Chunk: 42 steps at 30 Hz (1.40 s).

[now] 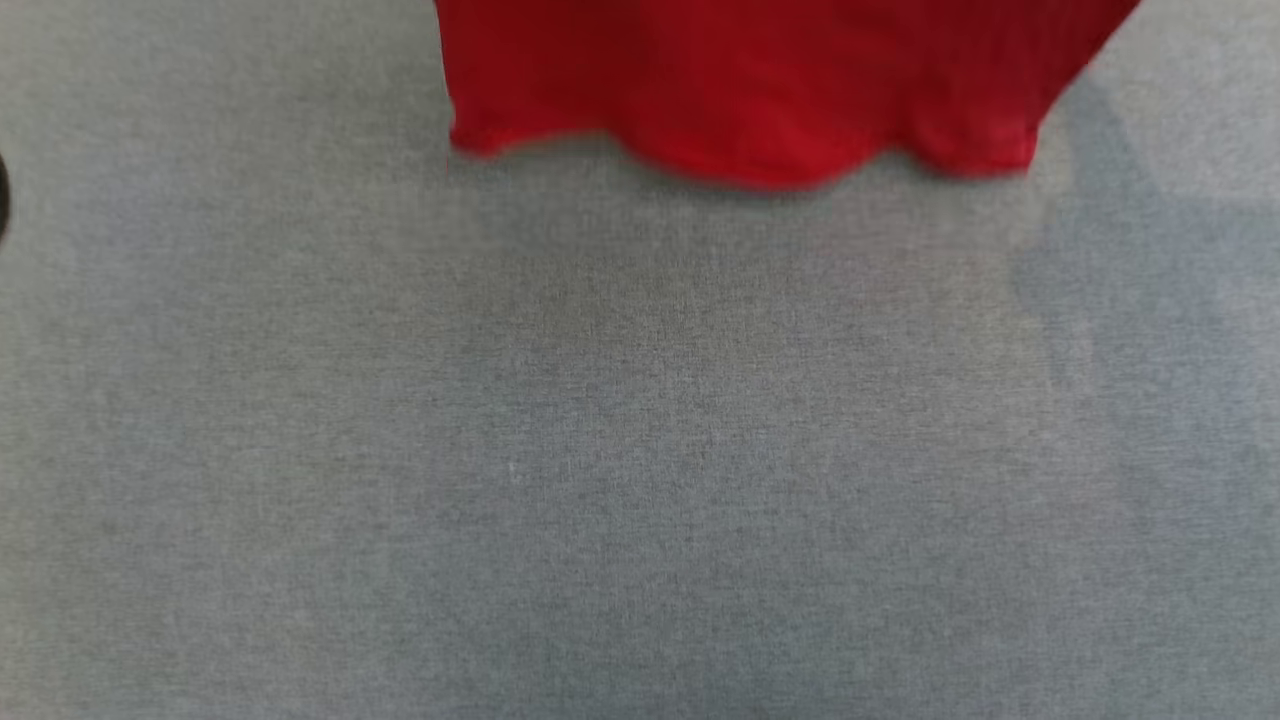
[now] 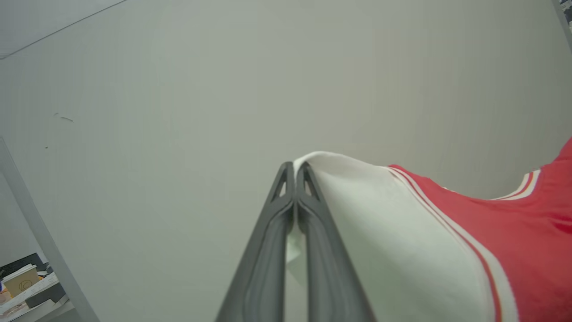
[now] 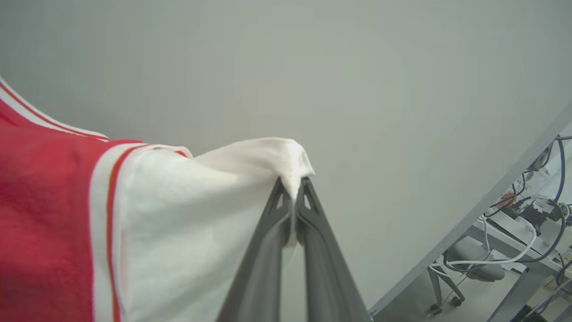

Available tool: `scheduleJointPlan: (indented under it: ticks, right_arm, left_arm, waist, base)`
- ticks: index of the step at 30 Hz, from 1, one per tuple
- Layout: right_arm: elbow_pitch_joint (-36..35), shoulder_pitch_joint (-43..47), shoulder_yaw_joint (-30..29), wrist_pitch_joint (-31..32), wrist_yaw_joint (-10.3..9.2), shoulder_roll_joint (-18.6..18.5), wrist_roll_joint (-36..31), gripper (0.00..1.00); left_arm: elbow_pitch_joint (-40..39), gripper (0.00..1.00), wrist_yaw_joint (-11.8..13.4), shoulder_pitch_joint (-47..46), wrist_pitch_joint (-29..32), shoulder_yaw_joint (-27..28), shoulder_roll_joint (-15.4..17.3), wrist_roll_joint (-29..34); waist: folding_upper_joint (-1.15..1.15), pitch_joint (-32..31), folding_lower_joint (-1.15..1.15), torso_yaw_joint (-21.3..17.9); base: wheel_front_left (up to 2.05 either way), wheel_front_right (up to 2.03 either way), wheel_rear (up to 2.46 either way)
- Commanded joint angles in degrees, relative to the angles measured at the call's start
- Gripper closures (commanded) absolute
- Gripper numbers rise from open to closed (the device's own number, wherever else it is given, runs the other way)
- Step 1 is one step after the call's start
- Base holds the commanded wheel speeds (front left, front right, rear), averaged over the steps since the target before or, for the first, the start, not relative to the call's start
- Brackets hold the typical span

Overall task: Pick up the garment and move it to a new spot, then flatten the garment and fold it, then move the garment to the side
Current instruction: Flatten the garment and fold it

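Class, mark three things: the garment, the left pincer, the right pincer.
garment (image 1: 760,90), head view, on its red body above the hem.
left pincer (image 2: 295,167), left wrist view, between its fingertips.
right pincer (image 3: 293,181), right wrist view, between its fingertips.

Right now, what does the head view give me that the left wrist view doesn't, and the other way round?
Head view: the grey cloth surface and the garment's red lower edge, blurred; whether that edge touches the surface I cannot tell.
Left wrist view: the left claw shut on the white sleeve, the red-and-white stripe trim at the shoulder seam, and a pale wall behind.
Both: the red body of the garment.
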Motion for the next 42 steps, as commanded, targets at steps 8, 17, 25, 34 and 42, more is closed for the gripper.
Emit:
scheduleJointPlan:
  ticks: [8,17,25,34,42]
  right_arm:
    - [10.5,-15.8,3.3,-5.1,-0.03,3.7,-3.3,1.0]
    - [20.8,-20.4,8.1,-11.3,-0.03,7.8,-2.0,1.0]
    - [23.5,-11.7,13.7,-17.3,-0.03,10.3,2.2,1.0]
    - [19.0,5.6,21.1,-22.0,-0.03,10.0,9.8,1.0]
    - [10.7,25.0,23.7,-22.1,-0.03,5.8,14.5,1.0]
  left_arm:
    - [9.8,1.0,-2.0,-11.2,-3.8,1.3,-3.3,2.4]
    - [18.3,1.0,-4.2,-11.5,-6.8,1.2,-5.1,2.1]
    - [16.0,1.0,-3.5,0.8,-8.2,1.6,-4.7,2.0]
    - [1.0,1.0,2.3,28.7,-8.2,7.8,-0.6,1.7]
    - [-9.6,1.0,6.7,55.6,-8.3,12.8,0.2,-0.2]
  waist:
    - [0.0,8.4,0.0,-1.2]
    - [0.0,10.1,0.0,-1.4]
    - [0.0,7.0,0.0,-2.0]
    - [0.0,-0.5,0.0,-2.3]
    - [0.0,-7.6,0.0,-1.9]
  base:
    - [0.0,0.0,0.0]
    - [0.0,0.0,0.0]
    - [0.0,0.0,0.0]
    - [0.0,0.0,0.0]
    - [0.0,0.0,0.0]
